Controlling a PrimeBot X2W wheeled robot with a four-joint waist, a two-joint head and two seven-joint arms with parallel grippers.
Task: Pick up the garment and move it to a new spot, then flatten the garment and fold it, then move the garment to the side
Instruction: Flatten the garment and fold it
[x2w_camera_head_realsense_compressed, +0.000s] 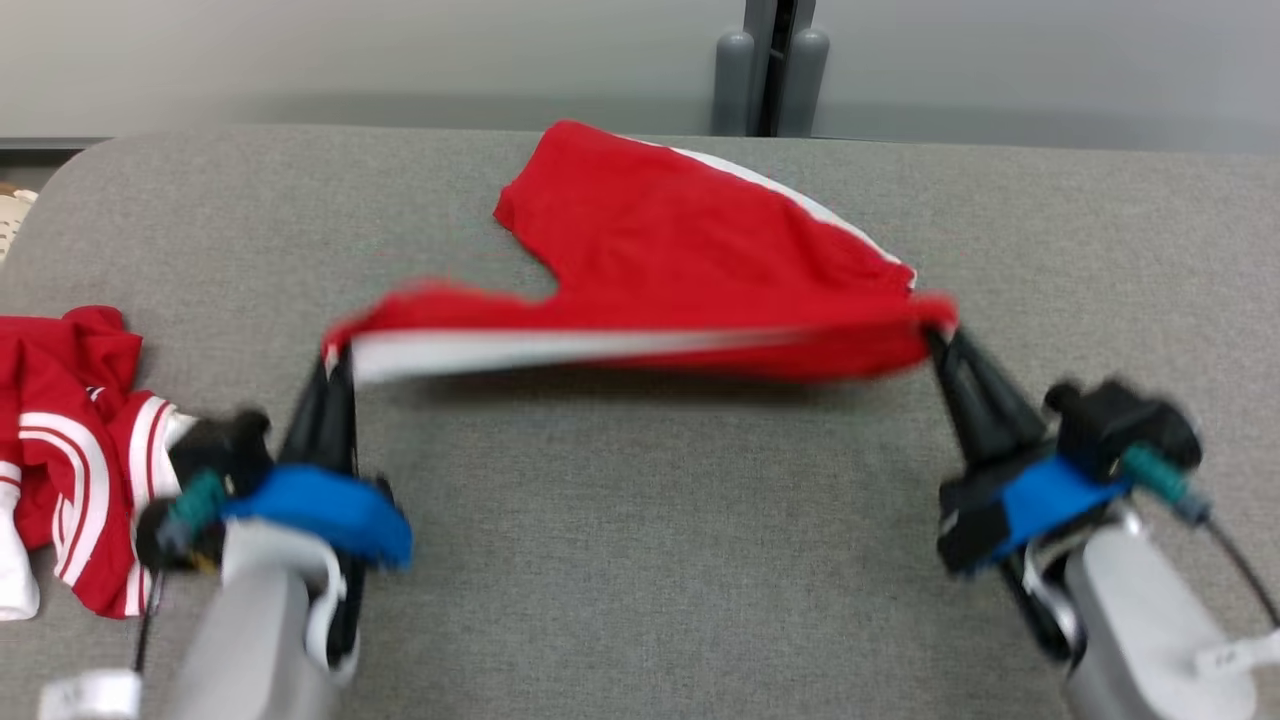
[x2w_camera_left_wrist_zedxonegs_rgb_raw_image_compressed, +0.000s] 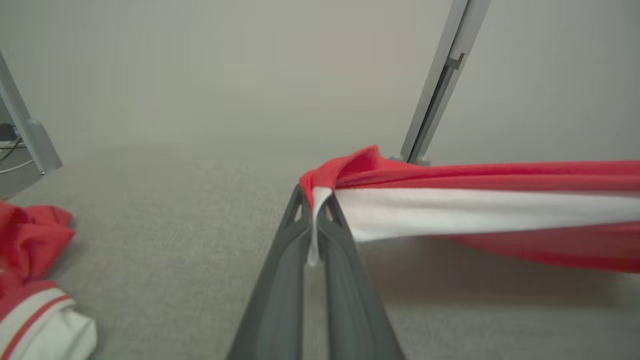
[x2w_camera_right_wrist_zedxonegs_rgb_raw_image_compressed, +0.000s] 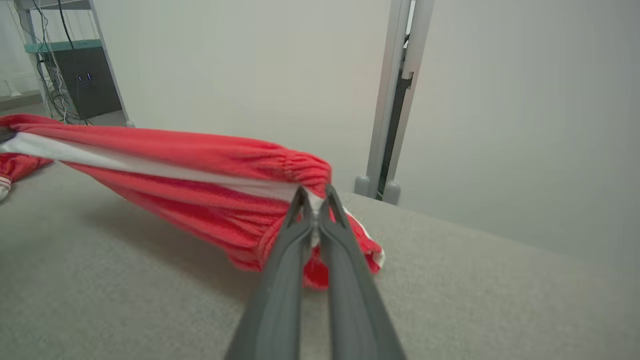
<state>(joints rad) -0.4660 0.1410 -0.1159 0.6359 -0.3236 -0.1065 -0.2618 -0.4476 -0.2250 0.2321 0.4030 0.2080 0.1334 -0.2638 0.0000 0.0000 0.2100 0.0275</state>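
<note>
Hanging between two pinched corners, the red garment droops over the middle of the grey padded table. Its near edge is lifted clear of the surface and its far part lies flat toward the back. It looks like a pair of sports shorts with a white side stripe and a gathered elastic waistband.

The left gripper has its two dark fingers pressed together on the corner where the white band ends. The left wrist view shows a tongue of white fabric squeezed between them. The right gripper is likewise clamped on the opposite corner, right at the ruched waistband. Between them the edge is drawn nearly taut, with a shallow sag.

I'd judge the fabric light, thin and limp. It holds no shape of its own and will crease wherever it is unsupported, and a smooth knit like this could slip out of a shallow pinch. The seamed corners and thicker waistband seem the safest places to hold, since the bulk gives the fingers something to bite.

Off to the robot's left, well apart, lies a crumpled heap of other red-and-white clothes.
</note>
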